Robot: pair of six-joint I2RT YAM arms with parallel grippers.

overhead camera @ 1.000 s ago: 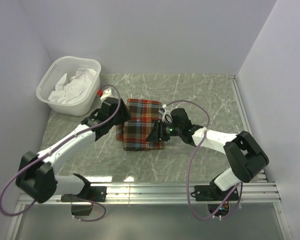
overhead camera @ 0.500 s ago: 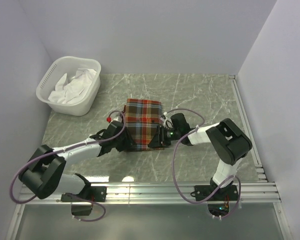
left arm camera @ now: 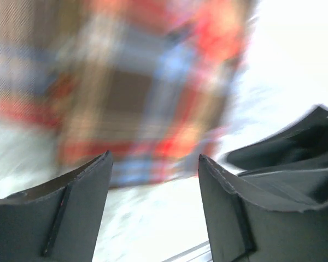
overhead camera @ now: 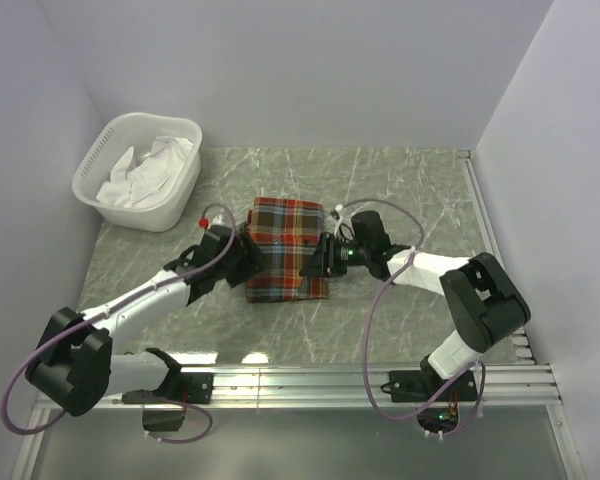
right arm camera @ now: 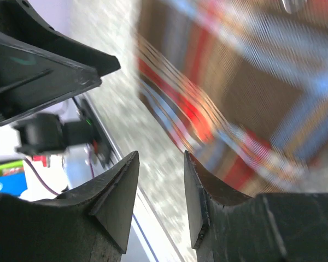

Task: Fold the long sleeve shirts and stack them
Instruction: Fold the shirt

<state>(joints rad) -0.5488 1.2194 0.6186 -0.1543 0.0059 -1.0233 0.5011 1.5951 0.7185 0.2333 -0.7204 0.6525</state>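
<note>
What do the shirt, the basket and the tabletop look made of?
Shirt: woven cloth, likely flannel, matte; plaid checks, soft folded edges.
Basket: probably white plastic; smooth moulded wall, slotted near the rim.
Tabletop: grey-green with white veins, slight sheen; stone or printed laminate, cannot tell.

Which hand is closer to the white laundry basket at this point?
Left. The left hand is at the left edge of the folded plaid shirt, on the side toward the basket. The right hand is at the opposite edge, with the shirt between it and the basket.
</note>
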